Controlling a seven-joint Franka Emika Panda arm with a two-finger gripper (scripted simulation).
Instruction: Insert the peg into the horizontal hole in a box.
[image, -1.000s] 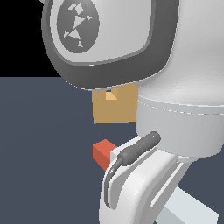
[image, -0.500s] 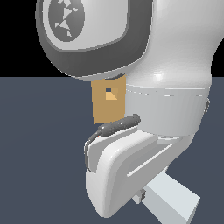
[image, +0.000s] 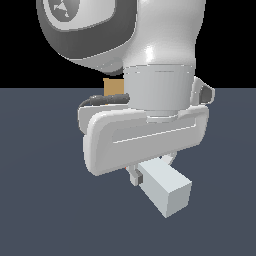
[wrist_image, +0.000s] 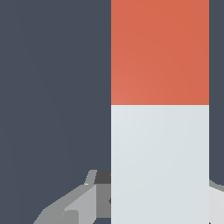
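Grey-white peg (wrist_image: 160, 162) end in pincer (wrist_image: 160, 199), red end outward.

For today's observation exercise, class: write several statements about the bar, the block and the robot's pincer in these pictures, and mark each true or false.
1. The bar is red-orange at one end and pale grey along the rest. True.
2. The pincer is over the red-orange part. False: its fingers flank the pale part.
3. In the exterior view the block is almost wholly hidden behind the arm. True.
4. The bar's end is already in the block's opening. False: the bar lies apart from the block.
5. The exterior view shows the bar's red end. False: only its pale end shows.
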